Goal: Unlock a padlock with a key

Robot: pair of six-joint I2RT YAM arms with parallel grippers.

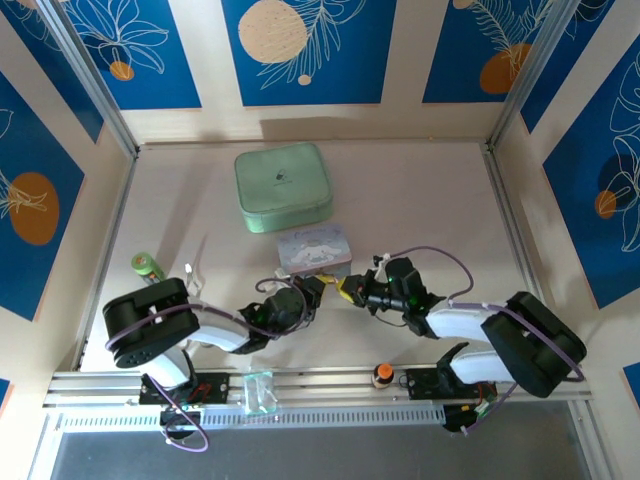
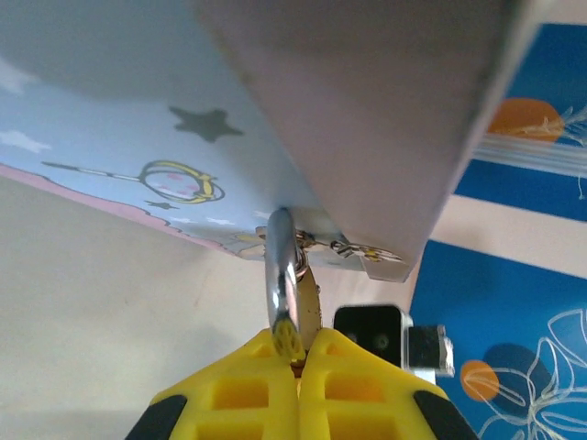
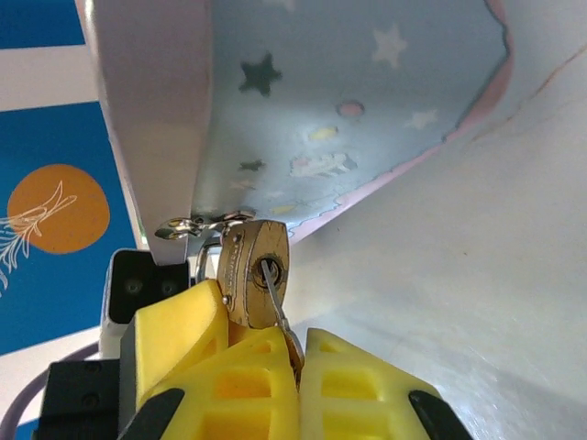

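Left claw (image 1: 310,291) and right claw (image 1: 348,290) meet at cartoon box's (image 1: 313,250) near edge, mid-bench. Left wrist: left claw clamped shut on padlock (image 2: 282,275) hanging off box. Right wrist: right claw shut on key (image 3: 273,295), blade inside padlock. Tiny, stiff, slick metal; pinch key bow, twist gently.

**Bright, even light above; softness at close range**

The tabletop (image 1: 420,200) is lit brightly and evenly from above, and a soft shadow is cast toward 12 o'clock behind the green case (image 1: 283,187). In the left wrist view, glare is seen on the padlock (image 2: 282,275) shackle and the pastel box (image 2: 138,119) is blurred. In the right wrist view, the padlock is rendered sharply.
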